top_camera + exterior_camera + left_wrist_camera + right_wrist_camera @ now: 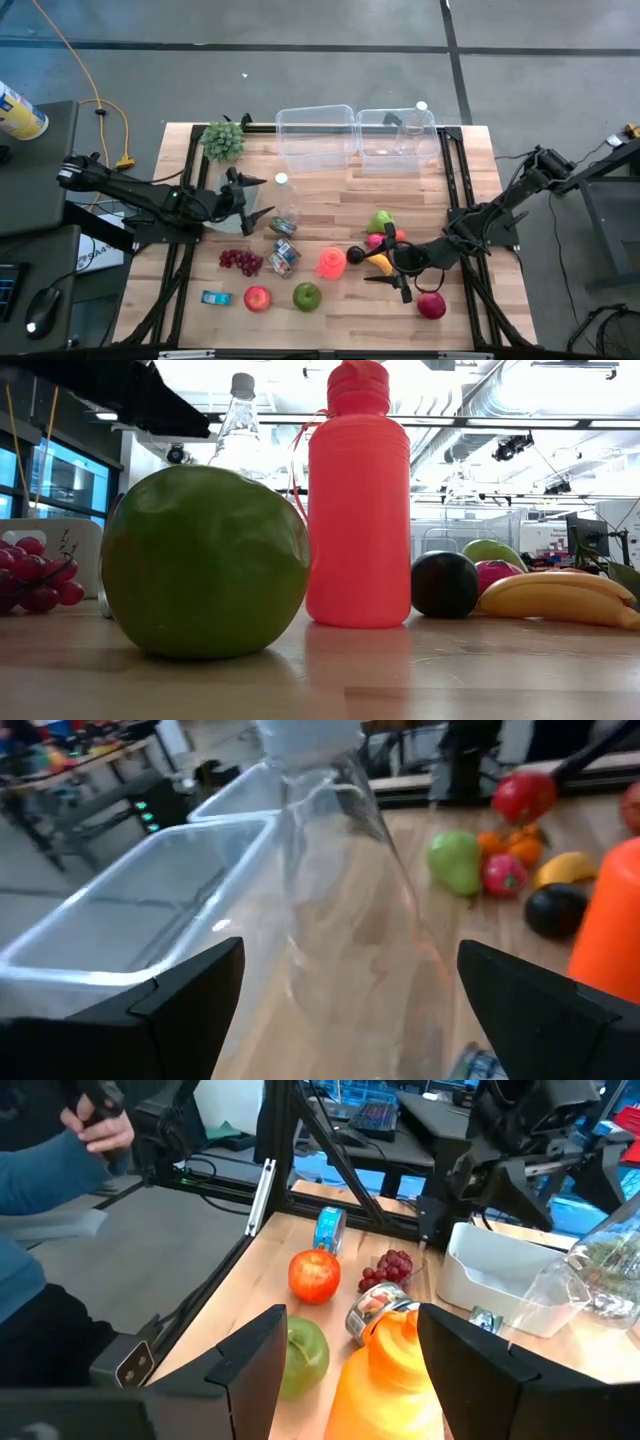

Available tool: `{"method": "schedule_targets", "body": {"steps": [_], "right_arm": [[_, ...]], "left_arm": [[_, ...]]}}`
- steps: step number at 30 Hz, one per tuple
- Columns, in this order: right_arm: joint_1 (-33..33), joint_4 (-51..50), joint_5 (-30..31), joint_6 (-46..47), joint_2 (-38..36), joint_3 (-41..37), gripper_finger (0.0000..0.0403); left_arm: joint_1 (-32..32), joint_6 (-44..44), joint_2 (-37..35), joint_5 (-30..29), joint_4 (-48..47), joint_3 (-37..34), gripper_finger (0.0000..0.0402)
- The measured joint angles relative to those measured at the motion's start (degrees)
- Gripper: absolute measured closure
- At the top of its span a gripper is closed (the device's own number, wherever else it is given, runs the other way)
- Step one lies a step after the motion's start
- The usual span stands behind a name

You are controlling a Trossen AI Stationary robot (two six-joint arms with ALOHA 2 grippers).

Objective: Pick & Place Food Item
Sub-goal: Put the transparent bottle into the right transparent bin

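My left gripper [256, 204] [350, 970] is open, its fingers facing a clear plastic bottle [284, 208] [340, 890] just ahead of their tips. My right gripper [390, 283] [350, 1330] is open at the fruit cluster, level with the table and pointing at the upright red bottle [332, 262] [400, 1370]. A banana [378, 262], dark plum [355, 255], green pear [382, 220] and red apple [431, 305] lie around it. A green apple [307, 295] [205, 560], another red apple [257, 298], grapes [240, 262] and a can [284, 255] rest on the table.
Two clear bins [316, 138] [398, 140] stand at the far edge, and a green leafy bunch [223, 140] lies at the far left corner. A white tray [490, 1275] sits under the left arm. A small blue packet [215, 297] lies near the front. A person's sleeve [50, 1170] shows beyond the table.
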Motion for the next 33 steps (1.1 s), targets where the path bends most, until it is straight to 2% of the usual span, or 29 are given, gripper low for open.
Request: {"method": "schedule_targets", "body": {"steps": [3,10,15,27,33], "right_arm": [[0.0,0.0,0.0,0.0,0.0,0.0,0.0188],[0.0,0.0,0.0,0.0,0.0,0.0,0.0188],[0.0,-0.5,0.0,0.0,0.0,0.0,0.0188],[0.0,-1.8,-0.1,1.5,0.0,0.0,0.0188],[0.0,-1.7,-4.0,1.4,0.0,0.0,0.0188]], "left_arm": [[2.3,0.1,-0.3,5.2,3.9,-2.5,0.0045],[9.4,-1.1,0.0,12.4,11.2,-4.0,0.0045],[14.1,-1.5,1.6,23.2,13.4,-4.0,0.0045],[19.3,-1.9,13.2,27.0,25.8,-4.0,0.0045],[19.4,-1.3,14.8,27.0,28.0,-4.0,0.0045]]}}
